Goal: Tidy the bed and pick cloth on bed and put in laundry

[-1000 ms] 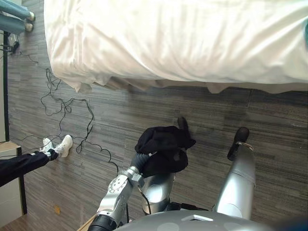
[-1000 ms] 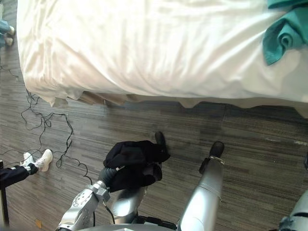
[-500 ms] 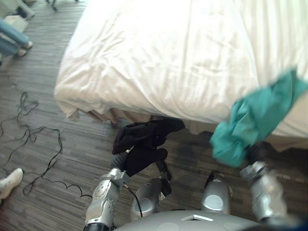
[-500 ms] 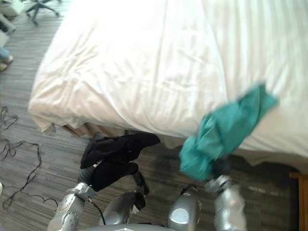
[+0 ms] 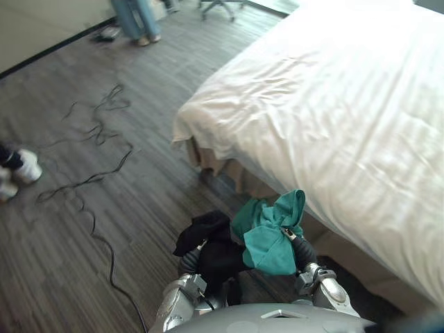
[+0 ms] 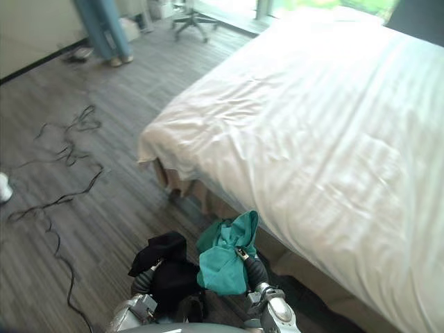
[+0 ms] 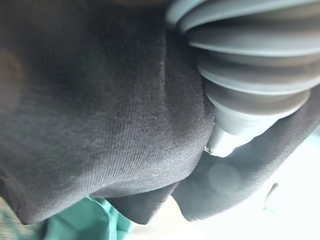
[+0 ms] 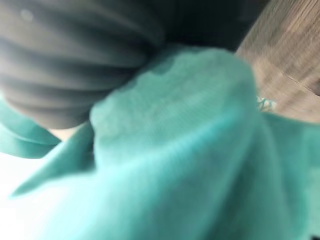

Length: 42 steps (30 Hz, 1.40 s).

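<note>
The black cloth (image 5: 207, 244) hangs in a bunch over my left hand (image 7: 242, 70), low in front of me and above the floor (image 5: 83, 236). It covers the hand in part, but the dark ribbed cover and a silver fingertip show, and the hand is closed tight on it. The teal cloth (image 5: 269, 232) is bunched in the same way over my right hand (image 8: 60, 70), and there too a silver fingertip shows, but the cloth hides the rest of the grip, so I cannot tell how far the hand is closed on it. The two cloths are side by side, the black one on my left and the teal one on my right, and their edges touch in the middle. In my left wrist view a bit of the teal one shows just past the black fabric. Both cloths are off the bed (image 5: 333, 125), which stands on my right with a white sheet that is a little wrinkled near its corner. Farther to the left, thin black cables (image 5: 97, 128) lie in loose curves on the grey wood floor. A person's white shoe (image 5: 22, 166) shows at the left edge. Another person's legs in blue trousers (image 5: 137, 17) stand far at the top, near the base of an office chair (image 5: 220, 7).
</note>
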Available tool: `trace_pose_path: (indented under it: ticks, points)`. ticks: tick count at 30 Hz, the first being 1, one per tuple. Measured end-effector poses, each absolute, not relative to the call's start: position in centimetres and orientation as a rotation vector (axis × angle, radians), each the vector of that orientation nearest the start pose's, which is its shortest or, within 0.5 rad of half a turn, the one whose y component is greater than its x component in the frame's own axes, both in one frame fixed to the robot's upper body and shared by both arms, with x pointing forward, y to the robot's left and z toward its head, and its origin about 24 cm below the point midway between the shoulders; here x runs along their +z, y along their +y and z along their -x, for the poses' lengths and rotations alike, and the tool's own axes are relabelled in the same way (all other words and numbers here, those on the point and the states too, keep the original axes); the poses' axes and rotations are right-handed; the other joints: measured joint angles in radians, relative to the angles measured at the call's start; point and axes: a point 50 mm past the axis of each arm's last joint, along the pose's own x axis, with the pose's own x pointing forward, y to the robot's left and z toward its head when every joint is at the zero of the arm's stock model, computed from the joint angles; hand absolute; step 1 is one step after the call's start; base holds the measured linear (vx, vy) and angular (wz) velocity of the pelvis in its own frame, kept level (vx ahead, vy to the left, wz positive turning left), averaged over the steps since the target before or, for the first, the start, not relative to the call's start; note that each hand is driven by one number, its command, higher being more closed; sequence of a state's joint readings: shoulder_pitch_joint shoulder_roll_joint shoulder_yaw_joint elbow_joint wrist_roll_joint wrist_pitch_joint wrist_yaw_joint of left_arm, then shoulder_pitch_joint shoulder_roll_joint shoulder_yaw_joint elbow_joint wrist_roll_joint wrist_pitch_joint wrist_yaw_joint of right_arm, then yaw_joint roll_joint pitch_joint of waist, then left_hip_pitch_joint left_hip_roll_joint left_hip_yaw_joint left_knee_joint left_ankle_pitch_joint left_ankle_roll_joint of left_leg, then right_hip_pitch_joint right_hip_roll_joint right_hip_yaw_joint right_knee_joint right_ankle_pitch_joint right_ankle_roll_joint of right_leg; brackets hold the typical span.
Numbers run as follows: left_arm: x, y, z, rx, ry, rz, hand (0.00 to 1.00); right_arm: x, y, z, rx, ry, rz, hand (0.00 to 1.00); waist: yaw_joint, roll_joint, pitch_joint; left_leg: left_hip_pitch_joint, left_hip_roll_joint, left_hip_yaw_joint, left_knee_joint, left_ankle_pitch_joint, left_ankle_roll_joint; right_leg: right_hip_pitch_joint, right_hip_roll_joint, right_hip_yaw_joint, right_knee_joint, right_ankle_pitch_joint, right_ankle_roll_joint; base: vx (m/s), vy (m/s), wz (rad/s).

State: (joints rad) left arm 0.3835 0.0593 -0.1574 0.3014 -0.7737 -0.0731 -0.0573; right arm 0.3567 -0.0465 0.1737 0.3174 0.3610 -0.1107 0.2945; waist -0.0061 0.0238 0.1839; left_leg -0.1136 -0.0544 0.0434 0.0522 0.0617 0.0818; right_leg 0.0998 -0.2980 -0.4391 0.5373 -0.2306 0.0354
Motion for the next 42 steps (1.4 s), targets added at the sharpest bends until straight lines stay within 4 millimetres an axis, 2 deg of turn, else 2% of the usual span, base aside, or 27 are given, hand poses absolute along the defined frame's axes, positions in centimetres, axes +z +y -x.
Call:
trace_pose_path:
  ticks: [2, 3, 4, 5, 6, 7, 8, 10, 13, 14, 15, 16, 19, 21, 22, 29, 32, 34, 35, 36, 37, 38, 39, 40, 41, 42]
  points:
    - [-9.3, 15.0, -12.4, 0.198, 0.578, 0.7, 1.0, -8.5, -13.3, -11.9, 0.186, 0.528, -0.401, 1.0, -0.001, -0.022, -0.011, 0.026, -0.08, -0.195, -0.055, 0.043, 0.0, -0.051, 0.139, 0.223, -0.067, -0.097, -0.01, 0.15, -0.159, 2.61]
    - [-9.5, 15.1, -12.2, 0.204, 0.585, 0.696, 1.0, -8.6, -13.4, -11.6, 0.177, 0.532, -0.402, 1.0, -0.001, -0.021, -0.012, 0.029, -0.097, -0.242, -0.063, 0.05, -0.002, -0.065, 0.165, 0.27, -0.075, -0.105, -0.02, 0.1, -0.113, 2.5]
    - [-9.7, 15.2, -12.0, 0.211, 0.594, 0.689, 1.0, -8.7, -13.5, -11.1, 0.16, 0.533, -0.409, 1.0, -0.007, -0.022, -0.013, 0.037, -0.122, -0.314, -0.066, 0.052, 0.0, -0.101, 0.214, 0.365, -0.089, -0.117, -0.013, 0.09, -0.117, 2.34]
    - [-10.0, 15.4, -11.7, 0.216, 0.606, 0.674, 1.0, -8.8, -13.7, -10.8, 0.14, 0.536, -0.42, 1.0, -0.008, -0.026, -0.015, 0.047, -0.132, -0.328, -0.068, 0.056, 0.007, -0.114, 0.236, 0.42, -0.15, -0.112, -0.014, 0.07, -0.106, 2.22]
    - [-10.1, 15.5, -11.5, 0.215, 0.609, 0.664, 1.0, -8.8, -13.6, -10.8, 0.129, 0.536, -0.439, 1.0, -0.002, -0.032, -0.013, 0.054, -0.143, -0.327, -0.069, 0.057, 0.008, -0.122, 0.228, 0.43, -0.178, -0.083, -0.013, 0.09, -0.127, 1.72]
    - [-10.3, 15.3, -11.0, 0.223, 0.621, 0.668, 1.0, -9.0, -13.7, -10.6, 0.113, 0.542, -0.464, 1.0, 0.014, -0.037, -0.024, 0.075, -0.143, -0.324, -0.084, 0.06, 0.011, -0.094, 0.217, 0.389, -0.186, -0.097, -0.023, 0.1, -0.102, 1.02]
    - [-10.3, 15.1, -10.3, 0.241, 0.624, 0.683, 1.0, -8.8, -13.9, -10.9, 0.108, 0.526, -0.466, 1.0, 0.036, -0.021, -0.035, 0.071, -0.133, -0.303, -0.088, 0.058, 0.01, -0.079, 0.213, 0.357, -0.216, -0.092, -0.022, 0.11, -0.1, 0.77]
    - [-10.4, 15.0, -9.6, 0.255, 0.631, 0.7, 1.0, -8.1, -13.6, -11.8, 0.12, 0.483, -0.473, 1.0, 0.042, -0.004, -0.043, 0.045, -0.119, -0.254, -0.062, 0.042, 0.007, -0.05, 0.213, 0.309, -0.263, -0.084, -0.021, 0.1, -0.069, 0.68]
    - [-10.1, 14.8, -10.0, 0.228, 0.599, 0.709, 1.0, -7.6, -12.2, -12.3, 0.149, 0.468, -0.482, 1.0, 0.066, -0.018, -0.047, 0.011, -0.114, -0.191, 0.013, -0.021, 0.007, -0.001, 0.208, 0.263, -0.307, -0.079, -0.023, 0.13, -0.039, 0.43]
    - [-10.0, 14.7, -10.2, 0.217, 0.592, 0.704, 1.0, -7.6, -12.0, -12.4, 0.151, 0.466, -0.485, 1.0, 0.067, -0.021, -0.05, -0.003, -0.113, -0.173, 0.035, -0.042, 0.007, 0.014, 0.206, 0.256, -0.313, -0.079, -0.023, 0.25, -0.051, 0.23]
    - [-9.8, 14.3, -10.7, 0.16, 0.578, 0.66, 1.0, -7.4, -12.0, -12.4, 0.143, 0.462, -0.486, 1.0, 0.072, -0.031, -0.052, -0.033, -0.105, -0.129, 0.127, -0.091, 0.004, 0.034, 0.206, 0.242, -0.315, -0.077, -0.019, 0.22, -0.042, 0.13]
    - [-9.7, 14.1, -10.7, 0.141, 0.583, 0.641, 1.0, -7.5, -12.0, -12.4, 0.139, 0.463, -0.487, 1.0, 0.075, -0.033, -0.053, -0.036, -0.108, -0.129, 0.148, -0.097, 0.003, 0.044, 0.207, 0.238, -0.315, -0.076, -0.018, 0.22, -0.043, 0.28]
    - [-9.3, 13.2, -12.0, 0.049, 0.569, 0.582, 1.0, -7.6, -12.8, -12.4, 0.099, 0.462, -0.482, 1.0, 0.063, -0.042, -0.062, 0.005, -0.112, -0.145, 0.129, -0.092, 0.01, 0.048, 0.215, 0.235, -0.258, -0.061, 0.001, 0.19, -0.033, 0.44]
    - [-9.2, 12.8, -12.5, 0.027, 0.573, 0.587, 1.0, -7.7, -13.3, -12.4, 0.076, 0.463, -0.486, 1.0, 0.053, -0.031, -0.063, 0.035, -0.096, -0.172, 0.108, -0.088, 0.007, 0.034, 0.231, 0.265, -0.244, -0.084, -0.031, 0.11, -0.025, 0.21]
    - [-10.6, 12.2, -10.5, -0.034, 0.704, 0.554, 1.0, -8.5, -14.2, -12.3, 0.042, 0.484, -0.463, 1.0, -0.004, -0.022, -0.077, 0.168, -0.055, -0.083, -0.154, 0.022, -0.011, 0.047, 0.233, 0.287, -0.395, -0.018, -0.027, 0.02, -0.005, 0.04]
    - [-10.6, 12.2, -10.5, -0.032, 0.705, 0.553, 1.0, -8.6, -14.4, -12.2, 0.034, 0.491, -0.462, 1.0, -0.007, -0.022, -0.077, 0.168, -0.054, -0.079, -0.154, 0.02, -0.014, 0.047, 0.233, 0.29, -0.395, -0.018, -0.027, 0.0, 0.0, 0.0]
    - [-11.0, 12.5, -10.5, -0.017, 0.726, 0.542, 1.0, -9.4, -14.8, -11.6, 0.006, 0.541, -0.462, 1.0, -0.008, -0.022, -0.077, 0.171, -0.052, -0.072, -0.154, 0.016, -0.02, 0.047, 0.233, 0.291, -0.393, -0.018, -0.027, 0.0, 0.0, -0.06]
    - [-11.7, 13.4, -11.0, 0.037, 0.764, 0.519, 1.0, -10.3, -15.6, -11.0, -0.04, 0.6, -0.456, 1.0, -0.007, -0.022, -0.077, 0.17, -0.048, -0.047, -0.138, -0.011, -0.034, 0.048, 0.232, 0.305, -0.384, -0.02, -0.029, -0.02, -0.02, -0.21]
    - [-11.8, 13.8, -11.3, 0.06, 0.766, 0.51, 1.0, -10.5, -16.0, -11.0, -0.055, 0.609, -0.455, 1.0, -0.007, -0.023, -0.076, 0.158, -0.047, -0.033, -0.104, -0.034, -0.036, 0.048, 0.229, 0.307, -0.379, -0.021, -0.029, -0.03, -0.041, -0.2]
    - [-12.0, 15.0, -12.0, 0.11, 0.764, 0.494, 1.0, -10.6, -16.8, -11.1, -0.082, 0.614, -0.447, 1.0, -0.007, -0.022, -0.073, 0.092, -0.026, 0.037, 0.035, -0.123, -0.054, 0.049, 0.226, 0.307, -0.371, -0.022, -0.031, -0.02, -0.054, -0.12]
    - [-12.4, 16.2, -12.2, 0.176, 0.777, 0.485, 1.0, -10.7, -17.9, -11.0, -0.096, 0.629, -0.419, 1.0, -0.007, -0.015, -0.063, 0.032, 0.019, 0.113, 0.194, -0.209, -0.081, 0.055, 0.238, 0.296, -0.358, -0.035, -0.044, -0.01, -0.059, -0.1]
    - [-12.5, 16.7, -12.4, 0.205, 0.776, 0.483, 1.0, -10.7, -18.5, -11.0, -0.1, 0.635, -0.402, 1.0, -0.007, -0.003, -0.056, 0.012, 0.034, 0.118, 0.26, -0.23, -0.083, 0.065, 0.246, 0.296, -0.351, -0.041, -0.047, 0.02, -0.024, 0.05]
    - [-12.4, 17.6, -12.8, 0.244, 0.769, 0.474, 1.0, -10.9, -19.6, -11.0, -0.115, 0.65, -0.375, 1.0, -0.019, 0.008, -0.041, -0.033, 0.058, 0.137, 0.416, -0.236, -0.085, 0.086, 0.249, 0.285, -0.332, -0.064, -0.046, -0.02, 0.0, 0.26]
    - [-12.2, 18.0, -13.2, 0.264, 0.754, 0.472, 1.0, -10.8, -20.4, -10.9, -0.13, 0.659, -0.358, 1.0, -0.02, 0.005, -0.021, -0.093, 0.081, 0.143, 0.568, -0.221, -0.11, 0.095, 0.25, 0.273, -0.311, -0.086, -0.046, -0.03, 0.01, 0.29]
    - [-12.2, 18.2, -13.1, 0.273, 0.757, 0.468, 1.0, -10.8, -20.8, -10.8, -0.13, 0.66, -0.347, 1.0, -0.015, 0.006, -0.014, -0.113, 0.089, 0.142, 0.62, -0.209, -0.129, 0.102, 0.25, 0.271, -0.303, -0.093, -0.048, -0.03, -0.009, 0.16]
    - [-12.4, 18.6, -12.7, 0.292, 0.765, 0.47, 1.0, -10.7, -21.3, -10.8, -0.134, 0.658, -0.333, 1.0, -0.005, 0.0, 0.004, -0.137, 0.093, 0.141, 0.686, -0.18, -0.172, 0.118, 0.242, 0.274, -0.297, -0.106, -0.056, 0.05, 0.013, 0.0]
